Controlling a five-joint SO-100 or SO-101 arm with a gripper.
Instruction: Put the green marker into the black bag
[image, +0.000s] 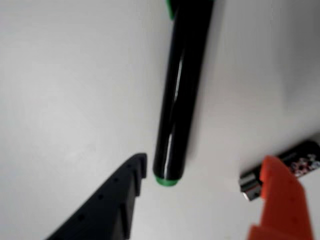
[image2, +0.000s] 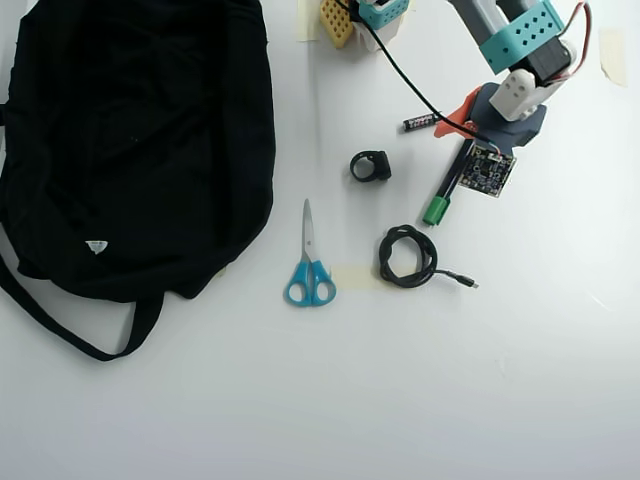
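A: Item one?
B: Slim black-barrelled green-capped marker (image: 177, 100), flat on the white worktop (image: 65, 90), between the black and orange jaws, which stand wide apart, holding nothing.
A: Item two?
B: Large soft black fabric bag (image2: 130, 140), well apart, overhead view's left.

The green marker (image2: 443, 189) is flanked by parted fingers of the gripper (image: 200, 182); a battery (image: 290, 167) crowds the orange finger; bare table (image2: 400, 400) is left toward the black bag (image2: 130, 140), interrupted by a black ring (image2: 371, 166), coiled cable (image2: 408, 256) and scissors (image2: 309, 265).
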